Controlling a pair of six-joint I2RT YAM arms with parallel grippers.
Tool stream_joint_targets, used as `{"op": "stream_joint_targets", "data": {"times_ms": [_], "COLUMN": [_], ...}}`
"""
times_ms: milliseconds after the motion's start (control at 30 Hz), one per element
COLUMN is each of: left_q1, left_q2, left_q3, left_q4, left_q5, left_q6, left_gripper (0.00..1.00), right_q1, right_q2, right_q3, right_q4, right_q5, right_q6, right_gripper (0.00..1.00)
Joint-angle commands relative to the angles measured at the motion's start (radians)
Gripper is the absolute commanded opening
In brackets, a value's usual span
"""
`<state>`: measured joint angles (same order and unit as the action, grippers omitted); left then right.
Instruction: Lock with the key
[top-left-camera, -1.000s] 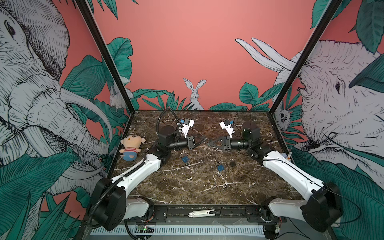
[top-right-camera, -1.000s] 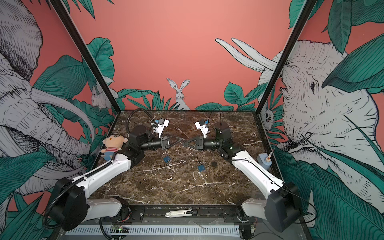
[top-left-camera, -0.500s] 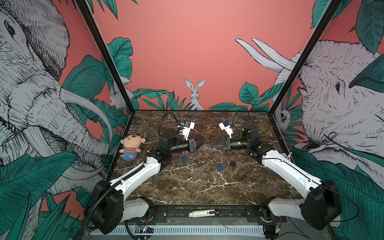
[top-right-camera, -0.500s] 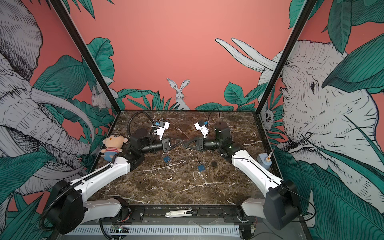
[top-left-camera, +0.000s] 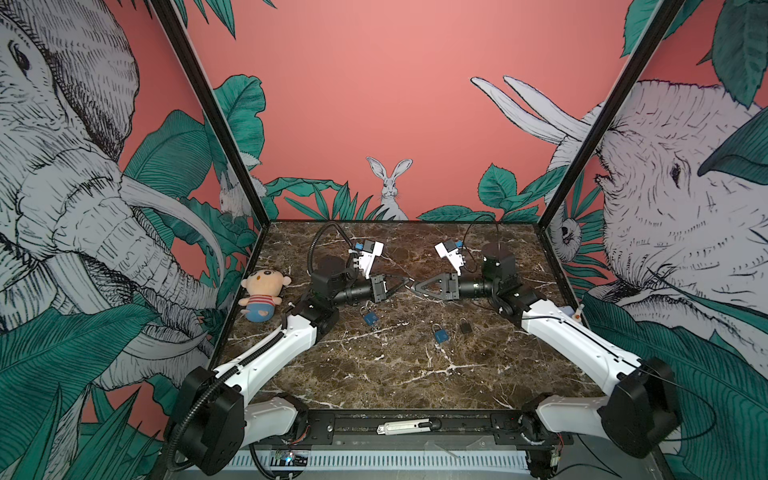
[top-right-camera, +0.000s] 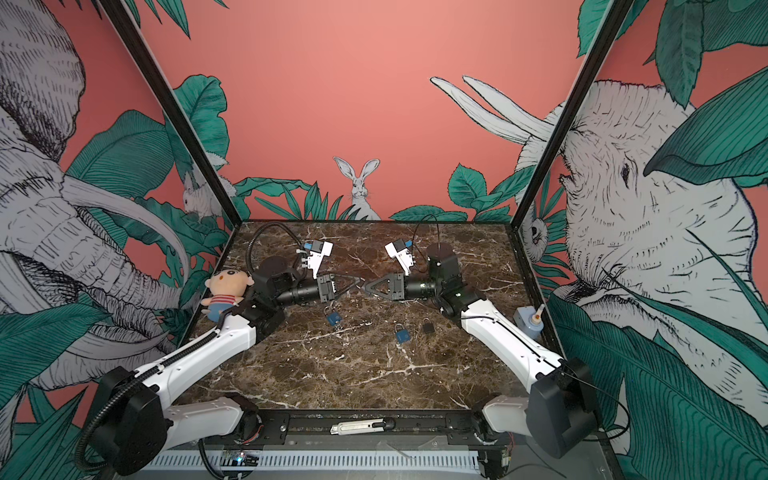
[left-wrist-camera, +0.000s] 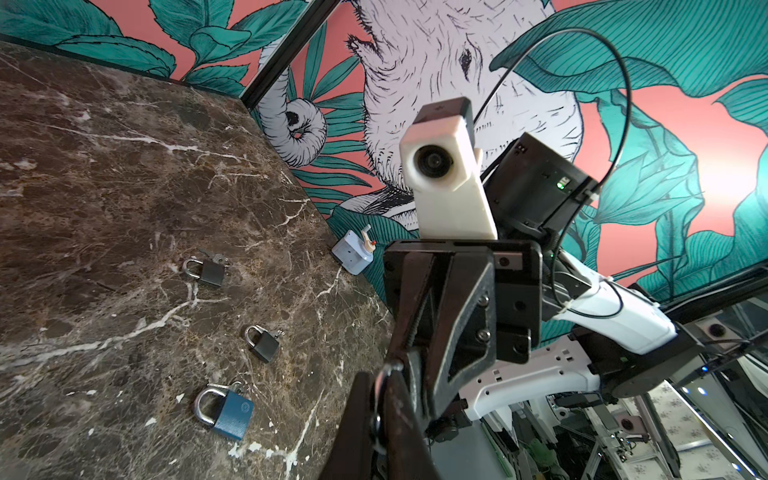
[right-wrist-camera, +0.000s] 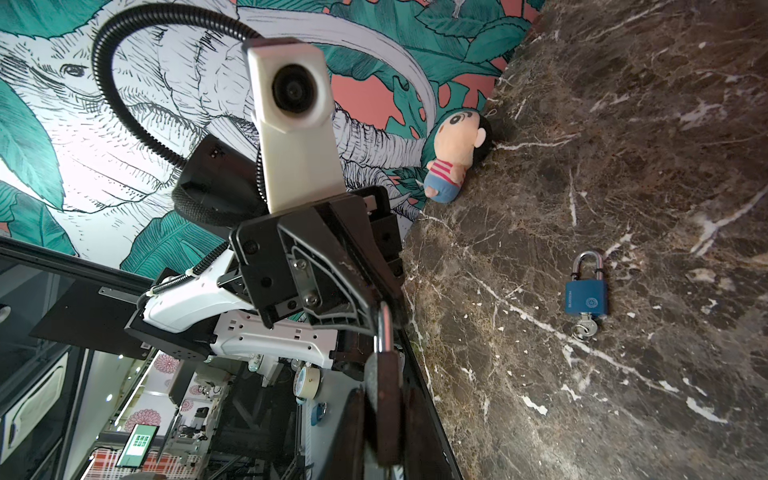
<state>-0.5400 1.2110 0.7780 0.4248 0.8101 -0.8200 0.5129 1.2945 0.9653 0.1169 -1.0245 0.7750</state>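
Note:
My left gripper (top-left-camera: 404, 284) and right gripper (top-left-camera: 417, 287) meet tip to tip above the middle of the marble table (top-left-camera: 399, 374), level with each other. In the right wrist view the right gripper (right-wrist-camera: 383, 399) is shut on a dark padlock (right-wrist-camera: 384, 382) whose silver shackle points at the left gripper. In the left wrist view the left gripper (left-wrist-camera: 376, 399) is shut on the padlock's curved silver shackle. Whether the key sits in the lock is hidden.
Loose on the table lie a blue padlock (top-left-camera: 370, 318) with keys, a second blue padlock (top-left-camera: 440, 334) and a dark padlock (top-left-camera: 466, 327). A plush doll (top-left-camera: 262, 297) lies by the left wall. A small grey box (top-right-camera: 528, 318) stands at the right edge, and a box cutter (top-left-camera: 405, 427) lies on the front rail.
My left gripper has hardly moved. The right gripper has hardly moved. Both stay shut.

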Motion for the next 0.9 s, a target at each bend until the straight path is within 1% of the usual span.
{"op": "stream_joint_targets", "data": {"times_ms": [0,133,233,500,567,867], "left_q1": [0.001,0.014,0.017,0.021,0.021,0.026], "left_q2": [0.013,0.018,0.016,0.015,0.015,0.011], "left_q3": [0.007,0.01,0.018,0.025,0.023,0.023], "left_q4": [-0.003,0.071,0.08,0.073,0.073,0.08], "left_q5": [0.056,0.066,0.064,0.06,0.061,0.052], "left_q6": [-0.061,-0.118,-0.126,-0.13,-0.131,-0.136], "left_gripper": [0.0,0.01,0.1,0.18,0.19,0.17], "right_q1": [0.013,0.014,0.014,0.013,0.014,0.015], "right_q2": [-0.041,-0.037,-0.037,-0.037,-0.038,-0.032], "right_q3": [-0.005,-0.014,-0.018,-0.016,-0.016,-0.016], "right_q4": [0.17,0.169,0.169,0.168,0.168,0.165], "right_q5": [0.002,0.005,0.005,0.009,0.008,0.004], "right_q6": [-0.034,-0.033,-0.034,-0.036,-0.036,-0.034], "right_gripper": [0.0,0.0,0.0,0.0,0.0,0.0]}}
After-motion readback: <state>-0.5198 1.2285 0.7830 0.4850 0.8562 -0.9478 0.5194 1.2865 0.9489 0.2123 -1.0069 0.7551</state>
